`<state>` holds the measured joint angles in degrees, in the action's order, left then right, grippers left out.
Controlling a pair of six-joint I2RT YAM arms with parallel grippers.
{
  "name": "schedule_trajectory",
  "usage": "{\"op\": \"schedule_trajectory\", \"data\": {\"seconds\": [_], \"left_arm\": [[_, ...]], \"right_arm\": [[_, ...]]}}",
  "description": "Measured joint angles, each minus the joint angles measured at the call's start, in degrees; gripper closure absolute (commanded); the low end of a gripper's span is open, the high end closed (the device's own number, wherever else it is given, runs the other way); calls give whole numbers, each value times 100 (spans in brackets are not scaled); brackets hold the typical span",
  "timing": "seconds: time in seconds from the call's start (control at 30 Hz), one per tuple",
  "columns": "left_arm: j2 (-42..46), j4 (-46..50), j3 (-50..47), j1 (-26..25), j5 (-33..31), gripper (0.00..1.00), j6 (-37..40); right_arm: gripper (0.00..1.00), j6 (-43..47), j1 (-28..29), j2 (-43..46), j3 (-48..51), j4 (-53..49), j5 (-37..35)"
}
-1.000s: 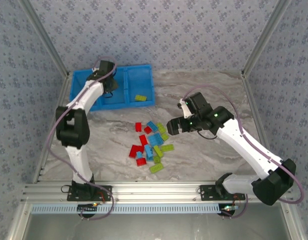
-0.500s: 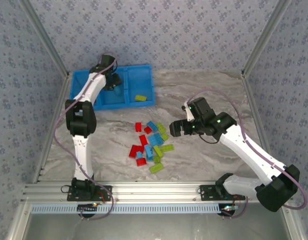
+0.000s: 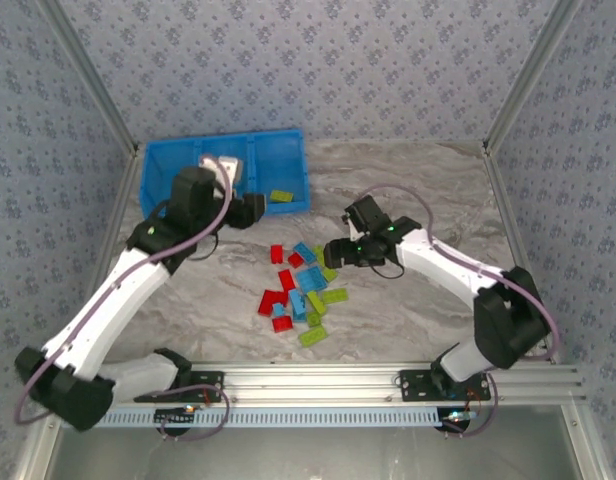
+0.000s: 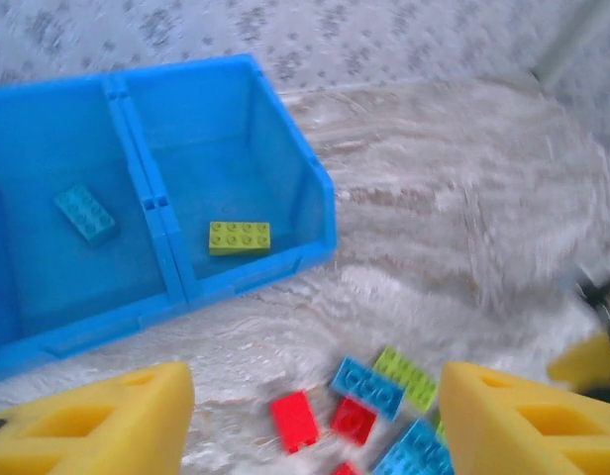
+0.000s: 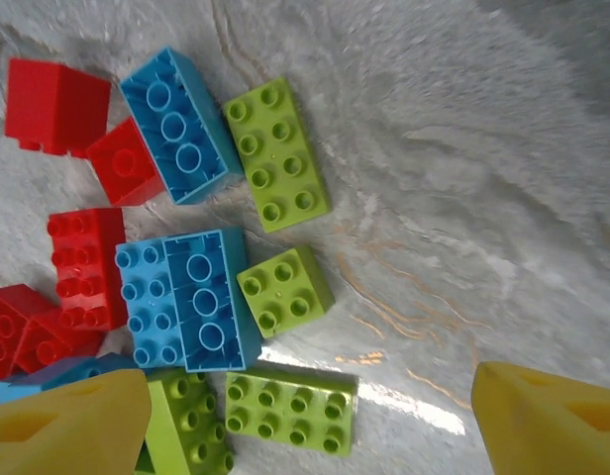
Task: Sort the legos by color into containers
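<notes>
The legos [image 3: 303,290] lie in a loose pile of red, light blue and lime green bricks at mid-table. The containers are compartments of one blue bin [image 3: 283,160] at the far left. A lime green brick [image 4: 239,237] lies in its right compartment, a light blue brick [image 4: 84,213] in the middle one. My left gripper [image 3: 250,208] hovers open and empty just in front of the bin. My right gripper [image 5: 305,426] stands open at the pile's right edge. A long lime green brick [image 5: 290,411] lies between its yellow fingers [image 5: 548,421], well clear of the right one.
The bin's near wall [image 4: 315,198] stands close behind my left gripper. A red brick [image 4: 294,420] and a light blue brick [image 4: 367,386] lie on the marble table ahead of it. Bare table [image 3: 428,180] stretches to the right of the pile.
My left arm has swung back from over the bin to the table in front of it, and its gripper has opened. My right gripper has moved left onto the pile's edge.
</notes>
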<state>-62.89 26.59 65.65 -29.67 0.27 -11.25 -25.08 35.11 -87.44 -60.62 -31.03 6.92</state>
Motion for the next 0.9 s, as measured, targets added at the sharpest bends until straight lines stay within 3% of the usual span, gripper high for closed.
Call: {"op": "schedule_trajectory", "data": {"seconds": [0.2,0.37,0.53,0.9], "left_arm": [[1281,-236,-1716,-223,863,2,1812],[1384,-205,-2061,-476,1167,1,2806],[1217,-203,-2059,-485,1263,1,3156],[1296,-116,-2059,-485,1213,1,3331]], "right_arm": [[25,-260,87,-640,0,291,-4],[24,-1285,111,-874,4,348,-74],[23,-2358,262,-1158,4,413,-164],[37,-3836,564,-1493,-391,74,-483]]}}
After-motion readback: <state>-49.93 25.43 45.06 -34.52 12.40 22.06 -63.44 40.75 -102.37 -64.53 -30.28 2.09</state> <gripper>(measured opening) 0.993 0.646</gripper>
